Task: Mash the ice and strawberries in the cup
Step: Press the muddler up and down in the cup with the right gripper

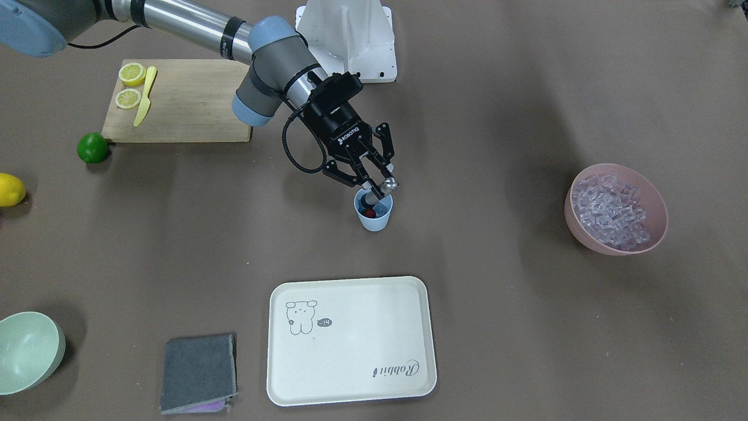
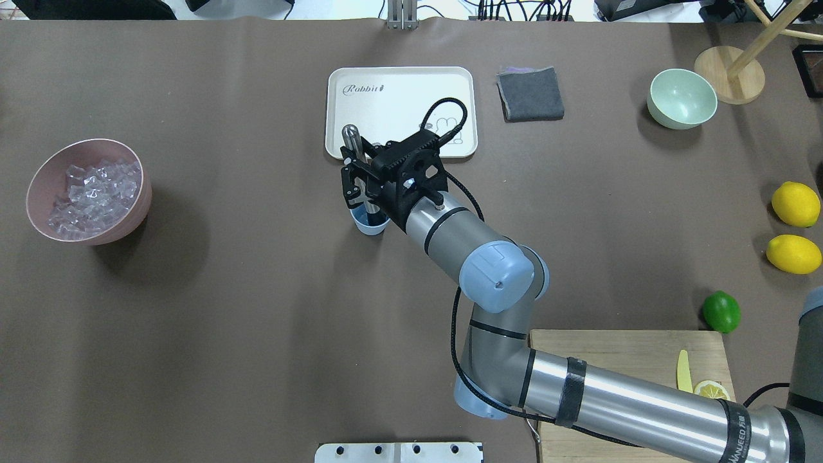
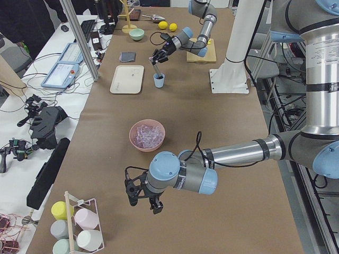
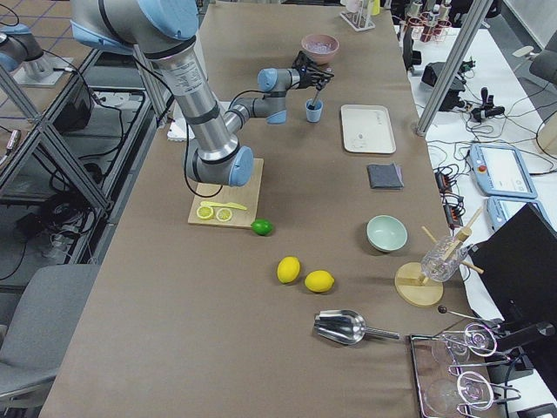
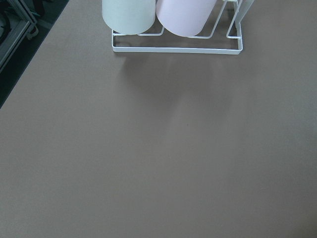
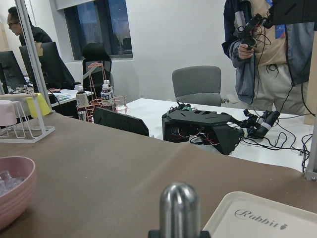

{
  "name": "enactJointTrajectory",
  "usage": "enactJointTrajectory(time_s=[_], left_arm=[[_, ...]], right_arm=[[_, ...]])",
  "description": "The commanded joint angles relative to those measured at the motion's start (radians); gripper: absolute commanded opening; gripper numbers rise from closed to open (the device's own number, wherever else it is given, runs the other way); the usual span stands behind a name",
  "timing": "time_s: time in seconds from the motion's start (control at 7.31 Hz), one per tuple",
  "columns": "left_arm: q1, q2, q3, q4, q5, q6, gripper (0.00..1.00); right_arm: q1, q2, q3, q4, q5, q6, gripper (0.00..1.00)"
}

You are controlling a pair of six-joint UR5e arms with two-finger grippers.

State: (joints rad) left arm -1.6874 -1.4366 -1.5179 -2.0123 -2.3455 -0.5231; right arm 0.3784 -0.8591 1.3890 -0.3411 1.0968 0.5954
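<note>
The light-blue cup [image 1: 374,217] [image 2: 370,225] stands mid-table, just on the robot's side of the white tray. Something red, the strawberry [image 1: 370,213], shows inside it. My right gripper [image 1: 377,181] [image 2: 360,183] hovers right over the cup, shut on a metal muddler [image 1: 389,186] [image 2: 351,137] whose lower end dips into the cup. The ice [image 1: 610,213] [image 2: 96,190] fills a pink bowl [image 1: 654,234]; none is discernible in the cup. My left gripper [image 3: 142,193] hangs low over bare table beyond the pink bowl; it is wide open.
A white tray [image 1: 350,374], a grey cloth [image 1: 198,371] and a pale green bowl [image 1: 29,351] lie along the operators' side. A cutting board [image 1: 193,111] with lemon halves and a yellow knife, a lime [image 1: 92,147] and a lemon [image 1: 9,190] sit near the right arm. A cup rack [image 5: 173,48] stands near the left wrist.
</note>
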Motion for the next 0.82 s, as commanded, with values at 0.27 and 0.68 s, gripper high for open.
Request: enactJointTrajectory(time_s=[0.27,0.68], left_arm=[[0.000,-0.002,0.001,0.000,0.000,0.000,0.98],[0.002,-0.002,0.001,0.001,0.000,-0.002,0.98]], right_arm=[[0.016,0.023,0.016,0.002,-0.003,0.007,0.00],[0.048,0.025,0.051,0.002,-0.003,0.006,0.00]])
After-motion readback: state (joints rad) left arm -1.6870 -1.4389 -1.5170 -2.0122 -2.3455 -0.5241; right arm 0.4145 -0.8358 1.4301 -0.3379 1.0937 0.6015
